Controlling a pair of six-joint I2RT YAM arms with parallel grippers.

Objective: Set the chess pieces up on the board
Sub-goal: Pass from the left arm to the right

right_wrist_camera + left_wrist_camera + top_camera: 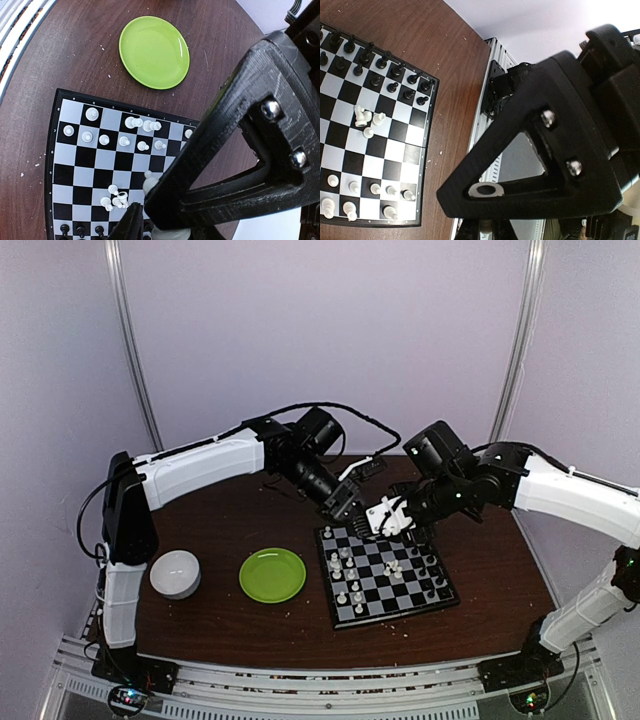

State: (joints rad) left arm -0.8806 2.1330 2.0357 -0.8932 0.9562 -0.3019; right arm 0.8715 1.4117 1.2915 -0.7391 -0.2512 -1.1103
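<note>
Where it lies on the worktop (220, 515) just right of the green plate (272, 575), the board (372, 590) carries the chess pieces (143, 146): white ranks along its left side, black pieces (382, 62) along its right, and a loose white cluster (116, 199) mid-board, some tipped. Judged to be light, stiff, slick plastic, easily toppled; best pinched at the waist from above. Standing pieces have the long axis upright, heads up. Right pincer (392, 520): part-closed about a white piece (149, 180) over the board's far edge; whether the hold is firm cannot be told. Left pincer (345, 505): part-closed beside it, a white piece between its fingers.
</note>
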